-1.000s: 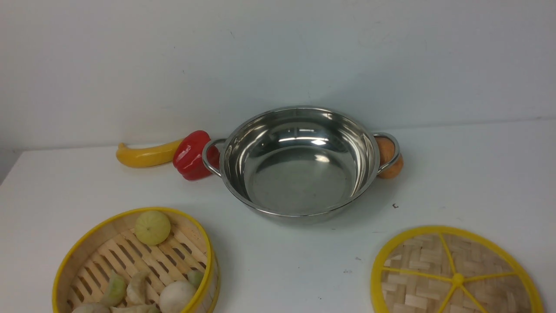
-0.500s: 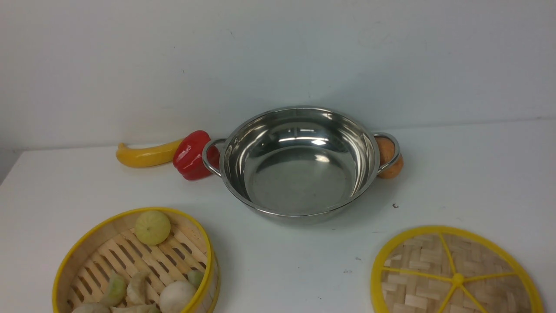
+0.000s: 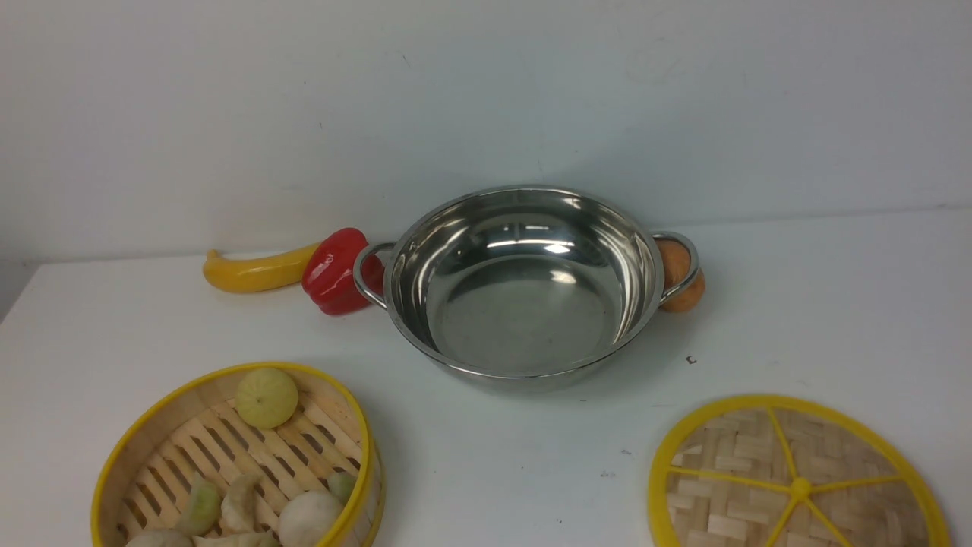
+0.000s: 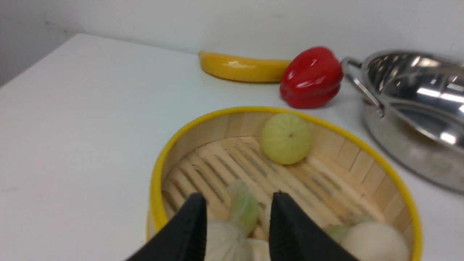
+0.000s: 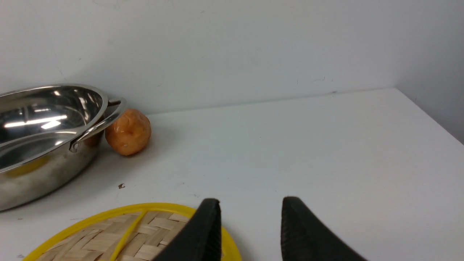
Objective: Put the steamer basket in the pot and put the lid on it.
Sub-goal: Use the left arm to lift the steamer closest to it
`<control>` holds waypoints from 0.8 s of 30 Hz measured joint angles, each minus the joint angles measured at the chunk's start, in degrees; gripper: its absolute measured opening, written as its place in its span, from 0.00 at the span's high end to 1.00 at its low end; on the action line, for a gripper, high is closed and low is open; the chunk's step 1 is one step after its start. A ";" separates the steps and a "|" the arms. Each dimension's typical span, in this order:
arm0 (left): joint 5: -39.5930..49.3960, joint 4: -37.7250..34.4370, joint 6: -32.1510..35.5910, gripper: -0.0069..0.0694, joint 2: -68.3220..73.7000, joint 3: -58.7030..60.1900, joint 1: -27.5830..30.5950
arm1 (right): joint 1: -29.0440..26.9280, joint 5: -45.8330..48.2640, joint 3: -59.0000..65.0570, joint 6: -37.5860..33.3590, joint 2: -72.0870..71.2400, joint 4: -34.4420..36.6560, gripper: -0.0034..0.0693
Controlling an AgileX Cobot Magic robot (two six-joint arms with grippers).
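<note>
White tbl (image 3: 486, 471): steamer basket (image 4: 224, 111) just below L gripper (image 4: 237, 203) fingers (image 4: 190, 228).

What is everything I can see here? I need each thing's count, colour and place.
pot: one, steel, middle, empty
steamer basket: one, bamboo with yellow rim, front left
buns and dumplings: several, green and white, in the steamer basket
lid: one, bamboo with yellow rim, front right
banana: one, yellow, back left
pepper: one, red, beside pot's left handle
round fruit: one, orange, at pot's right handle
table: one, white, under everything
left hand: one, black, open over the steamer basket
right hand: one, black, open by the lid's edge
</note>
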 joint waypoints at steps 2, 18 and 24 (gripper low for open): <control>-2.15 -4.88 -0.55 0.59 0.00 0.00 0.00 | 0.00 0.00 0.00 0.00 0.00 0.00 0.61; 6.58 -20.60 -1.45 0.59 1.65 -7.93 0.00 | 0.00 0.00 0.00 -0.06 0.00 0.00 0.61; 27.63 -11.65 -1.39 0.59 13.75 -22.77 0.00 | 0.00 0.00 0.00 0.00 0.00 0.00 0.61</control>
